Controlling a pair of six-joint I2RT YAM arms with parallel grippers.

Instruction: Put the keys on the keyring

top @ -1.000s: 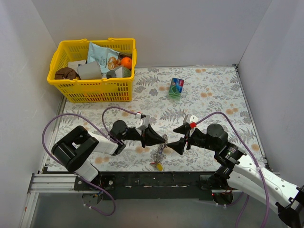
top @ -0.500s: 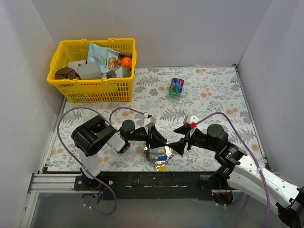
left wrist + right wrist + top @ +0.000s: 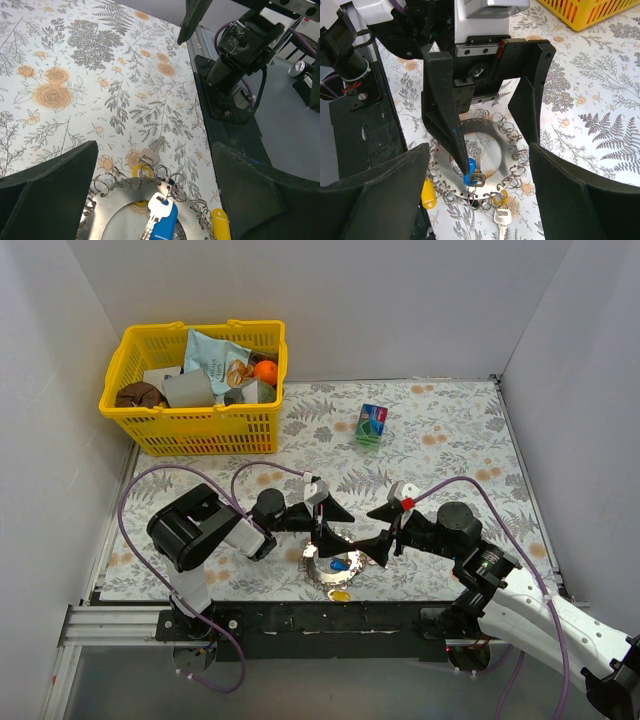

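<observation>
Silvery metal keyring point(image 3: 107, 212) flat on the table point(image 3: 450, 440) at its near edge, between both grippers. Blue key point(image 3: 162, 222) lying in the open centre; bare key point(image 3: 152, 150) just outside the toothed rim, yellow tag point(image 3: 220, 223) beside the rim too. Wide-spread left gripper point(image 3: 325, 525) astride the keyring, holding nothing, both fingertips well above the blue key. Equally wide right gripper point(image 3: 378, 530), empty, just beside. Likely stiff, thin, light, slippery on the flat: pinch across the rim. Tiny keys apt to skid: take by the plastic tag.

Top camera looks down; both close wrist cameras share the keyring point(image 3: 107, 207).
</observation>
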